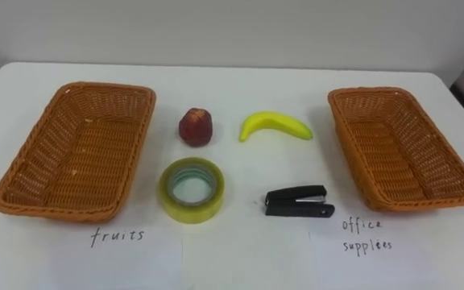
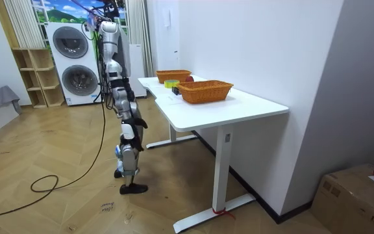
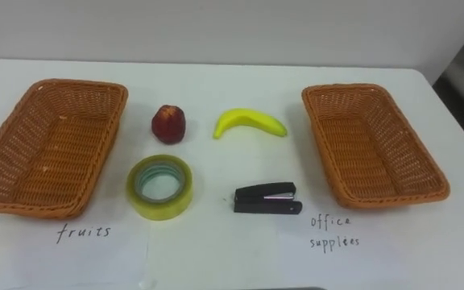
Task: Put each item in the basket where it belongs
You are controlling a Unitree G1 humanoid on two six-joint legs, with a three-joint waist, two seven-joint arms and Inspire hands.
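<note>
On the white table [image 1: 240,250] two woven baskets stand empty. The left basket [image 1: 139,153] has a paper marked "fruits" in front of it, the right basket [image 1: 353,153] one marked "office supplies". Between them lie a red apple [image 1: 196,127] and a yellow banana [image 1: 276,125] at the back. A roll of yellow tape [image 1: 193,209] and a black stapler [image 1: 298,201] lie nearer to me. In the room view I stand upright at the table's long edge, my right hand [image 2: 141,123] hanging low beside my body, away from the tabletop.
The table's back edge meets a white wall. In the room view two stacked washing machines [image 2: 76,65] and a wooden shelf [image 2: 34,78] stand behind me, and a cardboard box [image 2: 356,195] sits on the floor at the room view's right.
</note>
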